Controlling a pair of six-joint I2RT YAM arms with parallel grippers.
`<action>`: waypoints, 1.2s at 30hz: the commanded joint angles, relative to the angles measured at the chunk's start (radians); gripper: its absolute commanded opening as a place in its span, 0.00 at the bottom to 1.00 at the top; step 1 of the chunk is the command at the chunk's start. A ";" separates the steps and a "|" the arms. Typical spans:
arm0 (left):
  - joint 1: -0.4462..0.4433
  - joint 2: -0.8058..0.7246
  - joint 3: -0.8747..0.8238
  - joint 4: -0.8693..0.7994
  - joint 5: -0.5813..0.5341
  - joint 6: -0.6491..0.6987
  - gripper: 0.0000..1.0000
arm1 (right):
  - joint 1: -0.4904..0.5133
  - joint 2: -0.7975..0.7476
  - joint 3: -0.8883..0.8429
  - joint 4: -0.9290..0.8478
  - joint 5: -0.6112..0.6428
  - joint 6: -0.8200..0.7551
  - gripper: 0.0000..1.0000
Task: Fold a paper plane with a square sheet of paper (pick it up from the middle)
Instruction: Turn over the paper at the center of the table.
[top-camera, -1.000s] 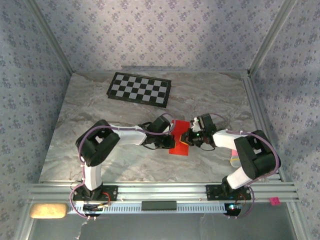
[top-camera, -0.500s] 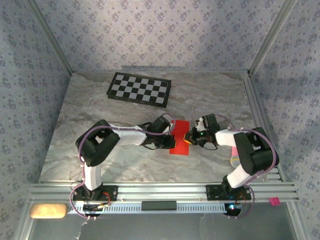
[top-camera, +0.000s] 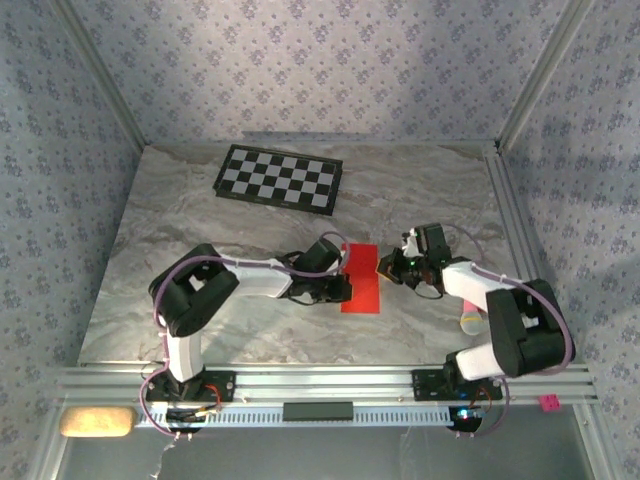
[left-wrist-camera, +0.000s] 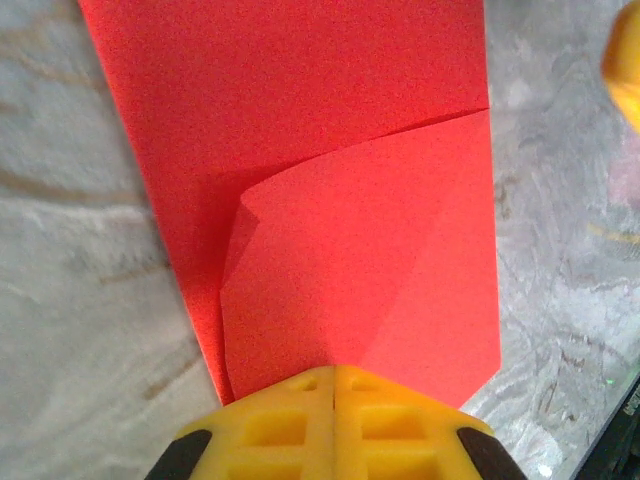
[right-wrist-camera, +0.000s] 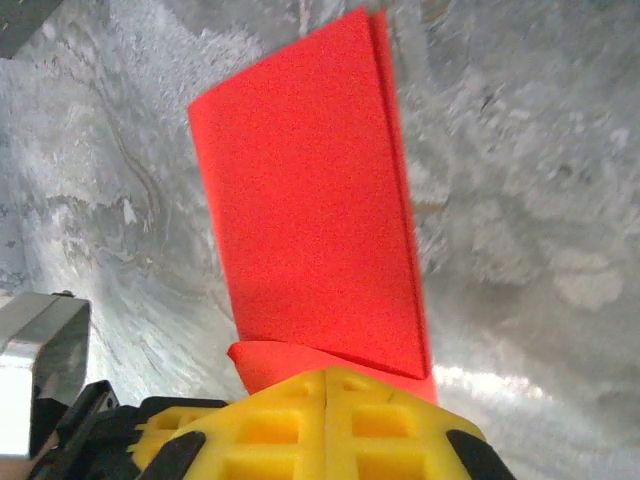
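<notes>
The square sheet of paper (top-camera: 362, 290) is bright red and lies folded into a narrow strip on the marble table between my two grippers. My left gripper (top-camera: 344, 289) is shut, its yellow tips (left-wrist-camera: 335, 375) resting at the paper's left edge. There a corner flap (left-wrist-camera: 350, 270) is folded over the strip. My right gripper (top-camera: 384, 268) is also shut, its tips (right-wrist-camera: 327, 378) against the paper's right side. A small curled flap (right-wrist-camera: 270, 362) lies just in front of them, with the long strip (right-wrist-camera: 310, 200) running away beyond. I see nothing pinched between the right jaws, but the left jaws seem to hold the paper's edge.
A black-and-white checkerboard (top-camera: 280, 179) lies at the back left of the table. A small pink and yellow thing (top-camera: 468, 316) sits by the right arm near the table's right rail. An aluminium rail (top-camera: 330, 380) runs along the front edge.
My right gripper has slid back and to the right, off the middle of the paper to its right edge, and the right elbow has swung outward. The left gripper shifted slightly nearer.
</notes>
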 joint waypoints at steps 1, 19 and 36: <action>-0.011 -0.043 0.009 -0.057 -0.049 0.003 0.08 | 0.023 -0.053 -0.003 -0.165 0.102 0.021 0.08; 0.054 0.017 0.192 -0.256 -0.058 0.224 0.10 | 0.179 -0.174 -0.042 -0.260 0.170 0.229 0.24; 0.045 0.075 0.179 -0.272 -0.079 0.221 0.06 | 0.281 -0.120 -0.031 -0.301 0.209 0.298 0.31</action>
